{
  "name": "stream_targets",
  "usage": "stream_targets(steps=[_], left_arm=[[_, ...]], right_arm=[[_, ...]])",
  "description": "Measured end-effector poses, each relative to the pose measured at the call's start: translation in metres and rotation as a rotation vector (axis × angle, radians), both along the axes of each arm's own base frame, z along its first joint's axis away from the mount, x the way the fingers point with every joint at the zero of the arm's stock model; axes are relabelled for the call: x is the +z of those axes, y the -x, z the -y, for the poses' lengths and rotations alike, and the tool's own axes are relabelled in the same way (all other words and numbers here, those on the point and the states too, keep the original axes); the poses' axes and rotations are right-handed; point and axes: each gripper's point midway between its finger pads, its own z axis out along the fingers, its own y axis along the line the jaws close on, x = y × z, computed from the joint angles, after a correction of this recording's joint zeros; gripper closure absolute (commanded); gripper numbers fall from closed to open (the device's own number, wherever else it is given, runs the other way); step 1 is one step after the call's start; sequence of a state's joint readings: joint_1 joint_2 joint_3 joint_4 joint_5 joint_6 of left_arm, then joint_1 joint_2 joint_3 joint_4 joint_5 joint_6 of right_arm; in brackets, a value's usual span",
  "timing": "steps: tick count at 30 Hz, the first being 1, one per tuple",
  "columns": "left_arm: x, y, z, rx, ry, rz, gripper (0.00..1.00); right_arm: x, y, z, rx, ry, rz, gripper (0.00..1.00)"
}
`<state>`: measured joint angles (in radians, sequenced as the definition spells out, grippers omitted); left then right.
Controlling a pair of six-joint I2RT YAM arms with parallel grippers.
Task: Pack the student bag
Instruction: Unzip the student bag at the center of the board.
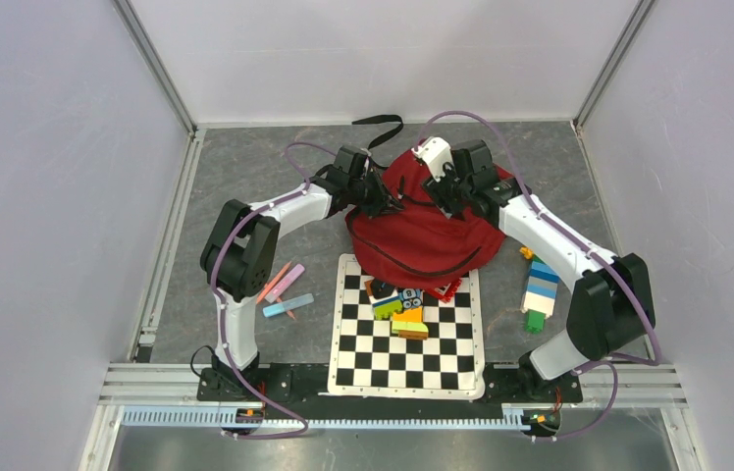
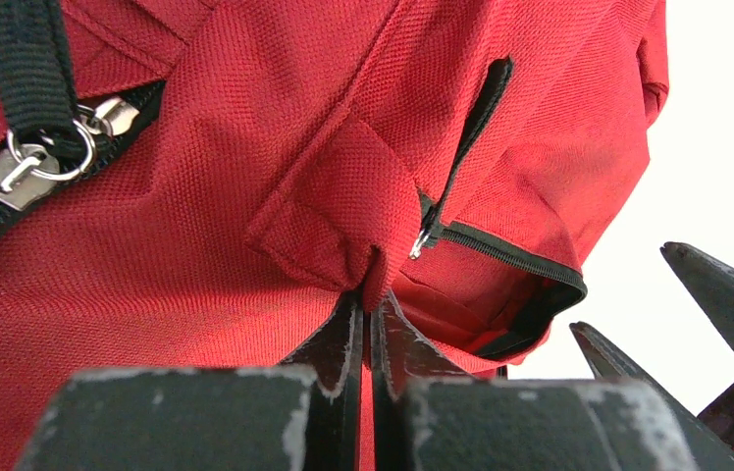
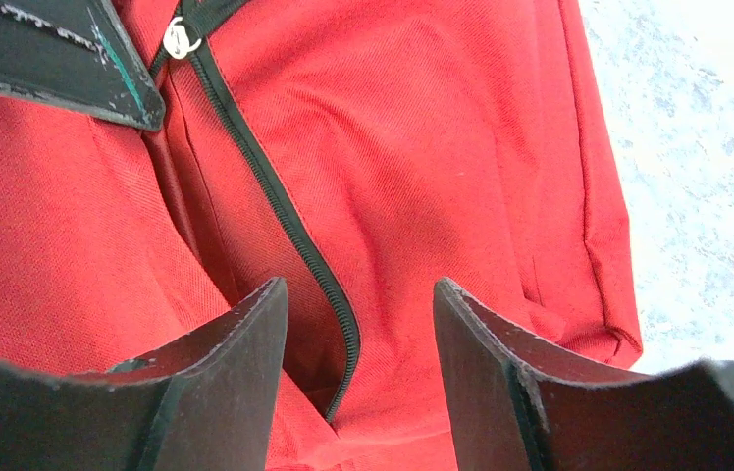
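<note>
A: How's the light from above?
B: Bright, even, overhead. Shadows on the table (image 1: pixel 245 177) are faint, with no glare. It's a wide lens, so the walls (image 1: pixel 39 196) splay toward 10 and 2 o'clock.
A: And the 2 wrist views?
B: Left: the student bag (image 2: pixel 196 196) weave is crisp, the left gripper (image 2: pixel 371 306) at 6 o'clock is blurred, and 3 o'clock is blown white. Right: fabric sharp at centre, right gripper (image 3: pixel 359 287) at 6 o'clock soft, 1 o'clock washed out.
</note>
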<state>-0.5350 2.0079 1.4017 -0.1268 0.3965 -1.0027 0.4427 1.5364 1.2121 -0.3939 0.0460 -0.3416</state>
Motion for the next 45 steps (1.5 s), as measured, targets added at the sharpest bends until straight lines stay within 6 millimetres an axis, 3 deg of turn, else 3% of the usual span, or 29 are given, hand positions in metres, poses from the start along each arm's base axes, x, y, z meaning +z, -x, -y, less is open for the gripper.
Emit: stream_targets(steps=[10,19,24,27,29,36,40,43,45], left_arm=[[0.000,-0.001,0.001,-0.003,-0.002,-0.004,0.98],[0.000,-0.001,0.001,-0.003,-0.005,-0.009,0.98],[0.001,-0.001,0.001,-0.003,-0.006,-0.011,0.98],[0.003,-0.002,0.002,-0.004,-0.008,-0.012,0.98],[0.003,-0.003,0.002,-0.007,-0.011,-0.011,0.98],[0.011,-0.010,0.008,-0.039,-0.019,0.034,0.95],[0.021,-0.012,0.013,-0.075,-0.037,0.075,0.86],[0.022,-0.012,0.012,-0.096,-0.058,0.095,0.62],[0.020,-0.012,0.009,-0.112,-0.079,0.107,0.39]], right_arm=[[-0.025,0.005,0.001,0.027,0.044,-0.064,0.40],[-0.051,0.001,0.014,-0.015,0.116,-0.049,0.50],[-0.044,-0.015,0.014,-0.059,0.112,0.057,0.66],[-0.035,-0.025,0.013,-0.081,0.092,0.116,0.90],[-0.026,-0.031,0.011,-0.096,0.069,0.153,1.00],[0.035,-0.026,0.013,-0.173,-0.071,0.312,1.00],[0.049,-0.015,0.016,-0.192,-0.120,0.345,1.00],[0.050,-0.016,0.018,-0.207,-0.131,0.349,1.00],[0.050,-0.016,0.018,-0.214,-0.135,0.349,1.00]])
